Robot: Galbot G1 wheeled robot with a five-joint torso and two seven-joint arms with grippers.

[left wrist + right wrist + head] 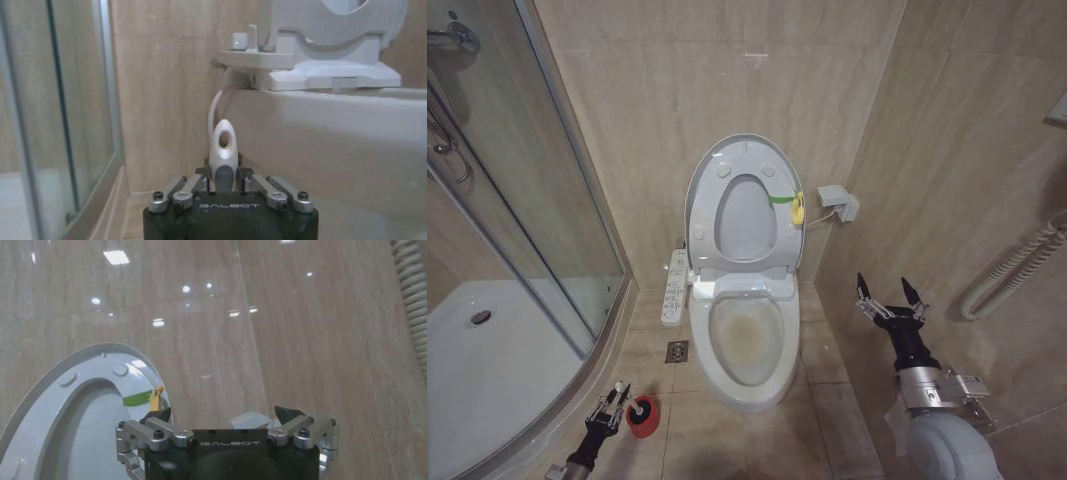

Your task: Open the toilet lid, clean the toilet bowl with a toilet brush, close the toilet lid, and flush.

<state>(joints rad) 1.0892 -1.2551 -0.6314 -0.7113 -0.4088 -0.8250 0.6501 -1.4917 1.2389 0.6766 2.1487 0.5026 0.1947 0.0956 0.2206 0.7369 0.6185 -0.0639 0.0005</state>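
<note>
The large white glossy plastic toilet lid (743, 215) stands raised against the far wall, above the white ceramic toilet bowl (749, 345) with brownish stains. At near left, the left gripper (614, 394) is closed around the thin white toilet brush (223, 150), whose head sits in the small red cup holder (643, 416). The right gripper (889, 291) hovers spread wide and empty on the right. A tilted lift could tip the holder.

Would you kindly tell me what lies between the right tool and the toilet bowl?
Bare floor tiles, seen in the head view, separate the right tool from the toilet bowl.
</note>
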